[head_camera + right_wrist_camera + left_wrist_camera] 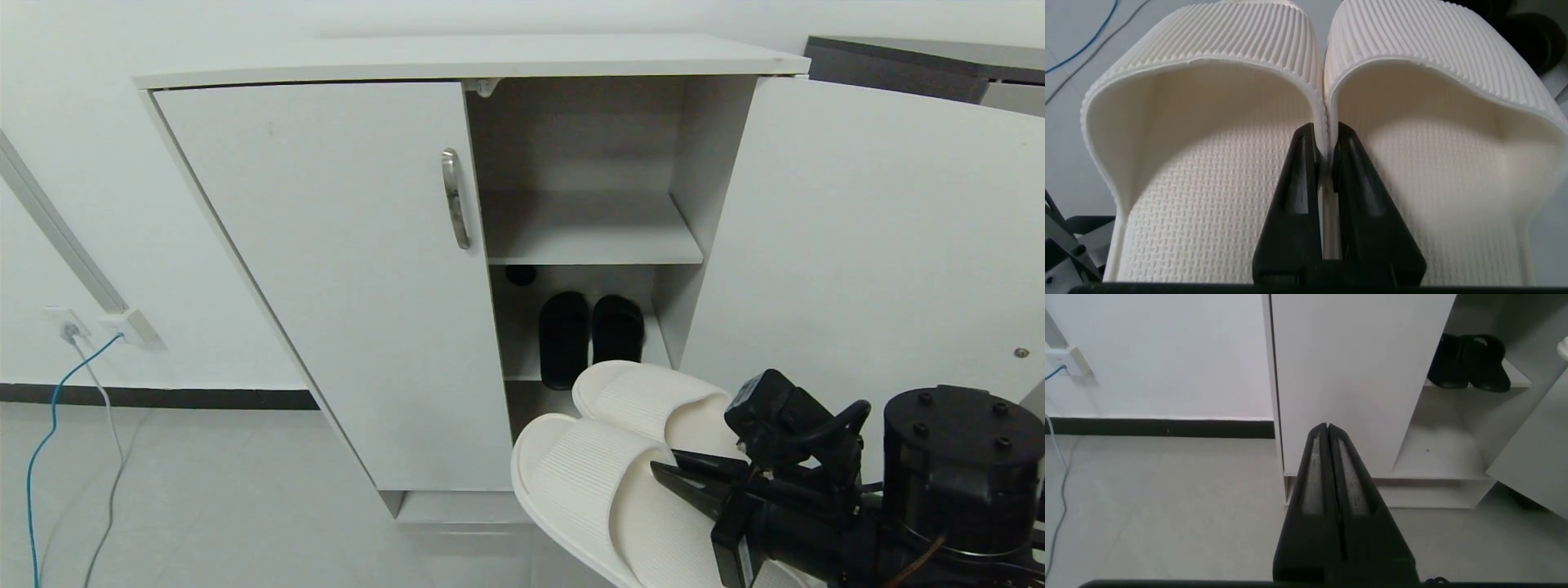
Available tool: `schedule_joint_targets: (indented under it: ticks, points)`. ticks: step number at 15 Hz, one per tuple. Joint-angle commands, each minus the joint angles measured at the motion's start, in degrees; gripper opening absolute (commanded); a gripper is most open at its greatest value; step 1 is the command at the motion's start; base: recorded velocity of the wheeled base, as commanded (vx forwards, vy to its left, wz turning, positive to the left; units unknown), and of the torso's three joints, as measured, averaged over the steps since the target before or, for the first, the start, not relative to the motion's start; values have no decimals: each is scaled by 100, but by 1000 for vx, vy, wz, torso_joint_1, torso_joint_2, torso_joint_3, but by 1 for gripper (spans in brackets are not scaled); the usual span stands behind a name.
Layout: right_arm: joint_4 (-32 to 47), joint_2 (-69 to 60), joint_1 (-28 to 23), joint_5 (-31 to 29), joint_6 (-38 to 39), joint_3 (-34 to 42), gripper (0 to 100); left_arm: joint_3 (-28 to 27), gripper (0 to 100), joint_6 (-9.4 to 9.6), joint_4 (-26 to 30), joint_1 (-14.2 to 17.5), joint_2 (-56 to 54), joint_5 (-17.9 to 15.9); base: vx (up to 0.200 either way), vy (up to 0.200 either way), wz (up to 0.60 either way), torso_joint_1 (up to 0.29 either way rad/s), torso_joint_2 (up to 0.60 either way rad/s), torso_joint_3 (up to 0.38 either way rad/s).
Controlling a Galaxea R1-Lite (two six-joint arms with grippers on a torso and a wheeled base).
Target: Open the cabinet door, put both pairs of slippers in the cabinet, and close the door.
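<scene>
Cabinet (465,57) of smooth white board is standing against the wall before us, boxy and flat-topped. Its right door (865,229) is hanging wide open, while its left door (326,269) is sitting shut, carrying a curved brushed-metal bar handle (455,198) near its inner edge. Inside the open half we are seeing a flat upper shelf (588,229) and, on the shelf below it, matte black slippers (588,335) lying side by side.

We are holding the white slippers (620,457) low in front of the opening, outside the cabinet. They are soft-looking slides with finely ribbed straps, pebbled footbeds and rounded toes. Our right gripper (1324,139) is pinching their two inner strap walls together between black tapered fingers. Our left gripper (1327,429) is hanging over grey floor tiles (204,490) before the shut door, fingers pressed together around nothing.
</scene>
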Motion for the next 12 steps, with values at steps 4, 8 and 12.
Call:
schedule_joint_targets:
  ticks: [4,8,12]
  points:
    - [-2,5,54,-8,-3,11,0,0,0,7,-1,1,-1,2,0,0,0,0,0,0]
    - [-2,5,54,-8,-3,20,0,0,0,-1,-1,1,-1,-7,0,150,0,2,1,3]
    - [-2,-4,54,-17,-3,11,0,0,0,7,-1,1,-1,2,0,0,0,0,0,0]
